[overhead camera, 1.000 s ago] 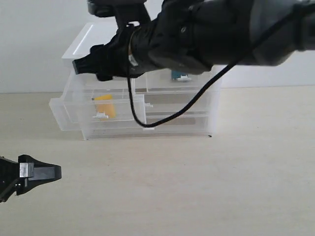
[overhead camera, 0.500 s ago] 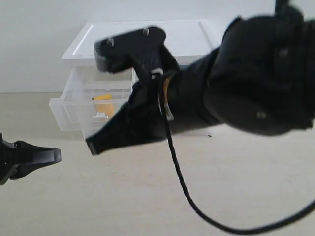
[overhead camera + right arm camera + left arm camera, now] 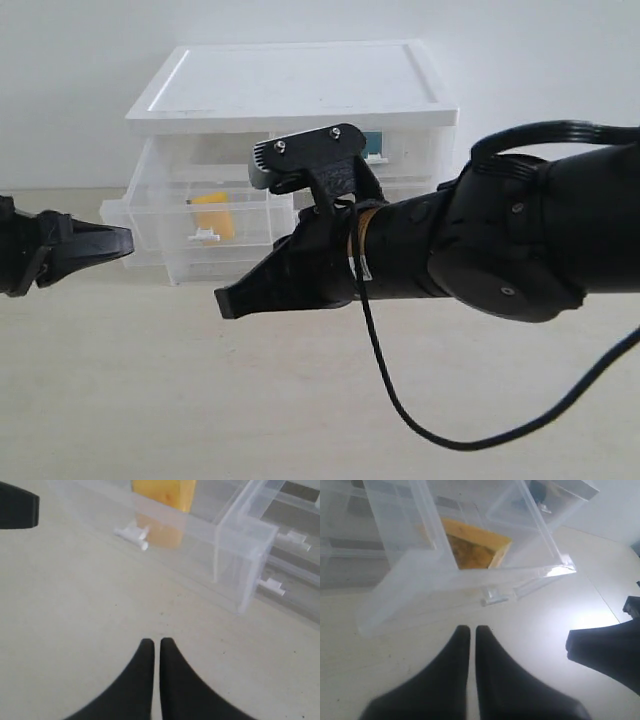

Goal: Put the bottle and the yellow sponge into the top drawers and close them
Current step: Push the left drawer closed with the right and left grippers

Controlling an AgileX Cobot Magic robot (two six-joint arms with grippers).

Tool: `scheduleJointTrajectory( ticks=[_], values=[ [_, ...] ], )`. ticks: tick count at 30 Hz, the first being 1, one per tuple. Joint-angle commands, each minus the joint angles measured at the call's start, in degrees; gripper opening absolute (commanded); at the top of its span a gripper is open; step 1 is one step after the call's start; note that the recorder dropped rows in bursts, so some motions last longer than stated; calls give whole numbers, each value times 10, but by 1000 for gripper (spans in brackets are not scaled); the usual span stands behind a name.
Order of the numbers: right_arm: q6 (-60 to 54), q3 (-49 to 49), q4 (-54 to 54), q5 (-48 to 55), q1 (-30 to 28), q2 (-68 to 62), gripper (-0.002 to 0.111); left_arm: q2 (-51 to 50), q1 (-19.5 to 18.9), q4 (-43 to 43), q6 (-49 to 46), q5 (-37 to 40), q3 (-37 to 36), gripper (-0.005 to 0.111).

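Observation:
The yellow sponge (image 3: 213, 215) stands in the left top drawer (image 3: 140, 225), which is pulled out of the white-topped unit (image 3: 300, 90). Only the bottle's teal label (image 3: 373, 145) shows, behind the clear front of the right top drawer; my right arm hides the rest. My left gripper (image 3: 125, 240) is shut and empty, level with the open drawer's left corner. In the left wrist view, the left gripper (image 3: 469, 628) points at the drawer's white tab handle (image 3: 494, 598), with the sponge (image 3: 472, 547) behind. My right gripper (image 3: 222, 303), shut and empty, hovers low before the unit. The right gripper (image 3: 154, 641) faces the sponge (image 3: 164, 490).
Two full-width clear drawers sit below the top ones, with a white tab handle (image 3: 272, 585) showing. A black cable (image 3: 400, 420) loops down from my right arm over the pale tabletop. A white wall stands behind the unit.
Both grippers have shut. My right arm swung down from the drawers to the space in front of the unit. My left gripper rose towards the open drawer.

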State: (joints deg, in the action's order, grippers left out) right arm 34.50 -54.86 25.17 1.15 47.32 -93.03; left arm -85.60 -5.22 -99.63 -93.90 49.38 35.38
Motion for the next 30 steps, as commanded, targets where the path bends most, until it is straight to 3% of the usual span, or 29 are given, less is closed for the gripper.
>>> scheduleJointTrajectory(
  ticks=[1,16,20,24,30],
  values=[
    [-4,-25,1,-40,-25,-15,0,-38,13,-3,18,2,43,4],
    [-21,-151,2,-25,-56,-48,0,-107,13,-3,74,2,186,4],
    [-26,-143,-13,75,-25,-37,0,-143,20,-3,89,1,213,4],
    [-35,-132,-13,24,-5,-42,0,-180,39,-3,96,3,246,4],
    [-31,-135,-14,-69,-63,-105,0,-199,61,-3,98,3,288,4]
  ],
)
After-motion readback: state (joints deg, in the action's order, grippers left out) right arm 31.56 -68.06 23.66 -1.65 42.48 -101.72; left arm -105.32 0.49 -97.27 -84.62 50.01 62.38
